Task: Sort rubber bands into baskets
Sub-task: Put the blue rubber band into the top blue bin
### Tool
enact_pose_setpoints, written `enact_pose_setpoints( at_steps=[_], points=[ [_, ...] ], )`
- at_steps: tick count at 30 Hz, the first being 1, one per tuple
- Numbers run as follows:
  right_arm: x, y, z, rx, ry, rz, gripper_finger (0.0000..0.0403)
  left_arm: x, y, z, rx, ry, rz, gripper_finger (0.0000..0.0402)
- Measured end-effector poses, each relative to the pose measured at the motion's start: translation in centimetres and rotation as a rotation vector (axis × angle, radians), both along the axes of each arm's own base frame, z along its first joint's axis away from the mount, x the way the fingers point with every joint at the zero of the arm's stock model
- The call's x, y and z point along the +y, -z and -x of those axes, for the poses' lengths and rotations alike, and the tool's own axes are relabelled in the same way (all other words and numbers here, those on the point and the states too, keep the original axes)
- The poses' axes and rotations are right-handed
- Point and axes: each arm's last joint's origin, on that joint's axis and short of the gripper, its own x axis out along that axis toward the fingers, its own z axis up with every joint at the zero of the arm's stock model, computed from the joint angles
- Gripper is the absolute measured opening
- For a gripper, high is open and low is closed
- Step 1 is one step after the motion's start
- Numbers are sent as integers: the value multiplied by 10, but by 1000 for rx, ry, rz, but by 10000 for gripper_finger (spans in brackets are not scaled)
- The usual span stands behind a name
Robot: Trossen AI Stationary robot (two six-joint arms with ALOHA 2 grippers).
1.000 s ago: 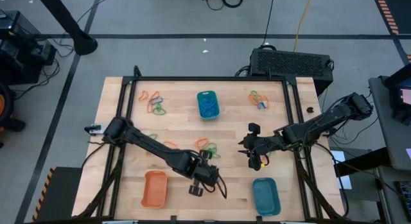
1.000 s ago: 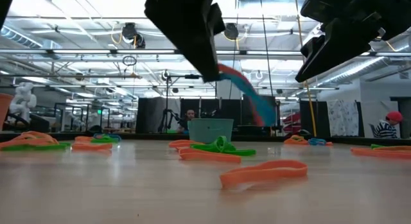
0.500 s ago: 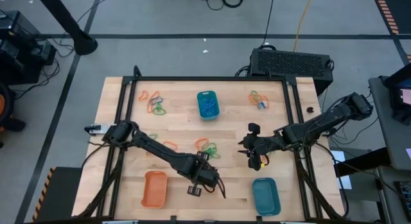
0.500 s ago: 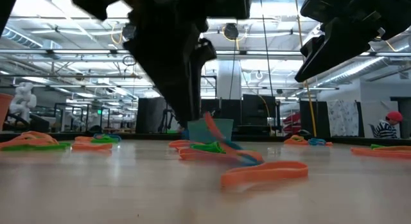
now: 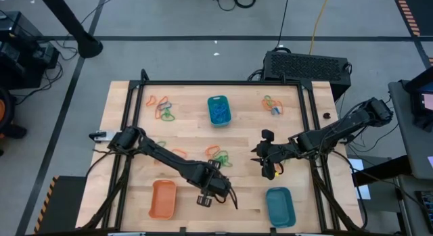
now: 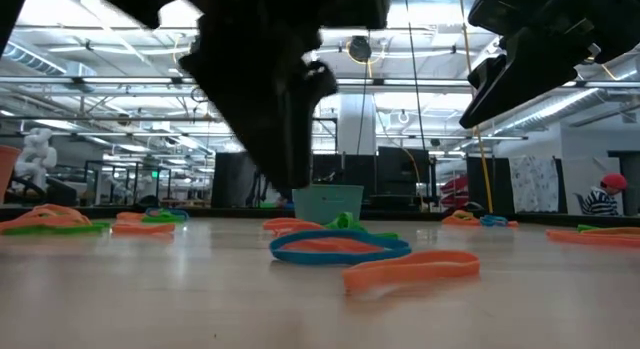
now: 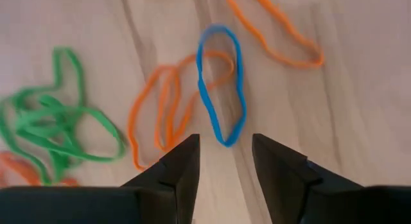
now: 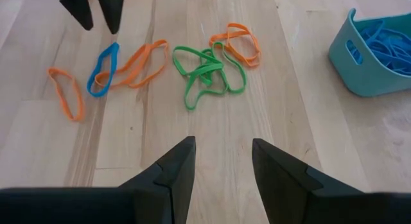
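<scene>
Orange basket (image 5: 163, 199) sits at the counter's (image 5: 122, 134) near-left corner. Orange and green rubber bands (image 5: 162, 107) lie scattered by the far-left corner.

Left pincer (image 5: 215, 175) hangs low near the middle of the near edge, fingers (image 7: 183, 166) apart and empty. Just beyond its tips a blue band (image 7: 220, 83) lies flat on the wood, overlapping an orange loop (image 7: 164, 105) (a green tangle (image 8: 207, 73) beside them, another orange loop (image 8: 67, 92) apart).

Teal basket (image 5: 218, 109) with blue bands stands mid far edge.

Right pincer (image 5: 260, 157) hovers right of centre, fingers (image 8: 173, 169) apart, holding nothing.

Second teal basket (image 5: 279, 205) at the near-right corner; more bands (image 5: 272, 104) by the far-right corner.
</scene>
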Motion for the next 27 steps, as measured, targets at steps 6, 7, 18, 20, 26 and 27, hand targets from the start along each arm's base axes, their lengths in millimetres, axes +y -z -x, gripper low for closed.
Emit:
enact_pose_setpoints(
  at_steps=[6,7,18,20,26,27],
  points=[
    [0,0,0,0,0,0,146,1,23,3,4,-20,11,150],
    [0,0,0,0,1,0,146,1,25,2,-9,-18,22,150],
    [0,0,0,-3,3,-4,146,0,27,-1,-36,-43,39,151],
    [0,0,0,-3,3,-4,146,-1,32,-3,-39,-43,40,151],
    [0,0,0,-1,3,-3,146,-1,41,-3,-14,-44,32,151],
    [0,0,0,-1,3,-2,146,-1,41,-3,-15,-44,33,150]
  ],
)
